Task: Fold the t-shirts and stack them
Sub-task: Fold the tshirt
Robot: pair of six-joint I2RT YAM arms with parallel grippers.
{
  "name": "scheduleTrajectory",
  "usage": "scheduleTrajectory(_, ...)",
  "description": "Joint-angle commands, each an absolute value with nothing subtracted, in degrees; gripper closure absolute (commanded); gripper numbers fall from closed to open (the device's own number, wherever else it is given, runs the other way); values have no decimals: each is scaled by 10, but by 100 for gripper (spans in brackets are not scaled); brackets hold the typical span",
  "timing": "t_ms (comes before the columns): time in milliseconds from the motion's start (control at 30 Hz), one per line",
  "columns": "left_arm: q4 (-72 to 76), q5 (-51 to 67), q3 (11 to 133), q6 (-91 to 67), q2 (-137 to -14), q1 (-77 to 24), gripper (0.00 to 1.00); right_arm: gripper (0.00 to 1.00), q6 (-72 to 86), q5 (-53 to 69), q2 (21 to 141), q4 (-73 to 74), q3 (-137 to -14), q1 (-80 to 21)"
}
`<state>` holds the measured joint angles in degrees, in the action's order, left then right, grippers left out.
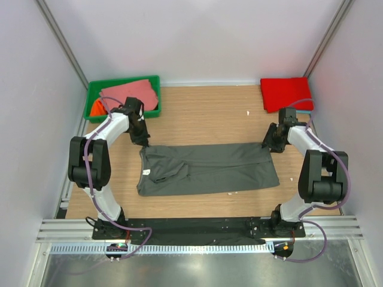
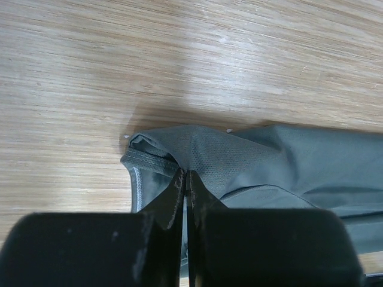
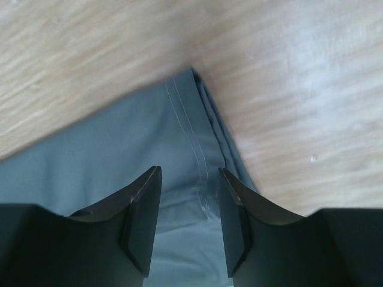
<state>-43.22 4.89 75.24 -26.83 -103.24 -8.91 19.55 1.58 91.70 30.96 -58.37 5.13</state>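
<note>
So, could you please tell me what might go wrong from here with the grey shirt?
The right gripper, jaws apart, straddles a corner of the dark grey t-shirt and may catch only the top layer. The left gripper pinches a small fold near the collar, which could slip when lifted.

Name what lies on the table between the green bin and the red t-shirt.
Bare wooden table, save a tiny white speck near the red t-shirt, in the top view.
</note>
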Motion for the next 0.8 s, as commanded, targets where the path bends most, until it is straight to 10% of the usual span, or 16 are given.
scheduleTrajectory(0, -423, 60, 762, -271, -1031, -86, 99, 51, 262, 5, 863, 324, -545, 54)
scheduleTrajectory(333, -460, 4, 718, -266, -953, -89, 55, 37, 294, 17, 815, 324, -520, 62)
scheduleTrajectory(767, -485, 144, 556, -320, -849, -181, 53, 37, 272, 47, 802, 304, -491, 62)
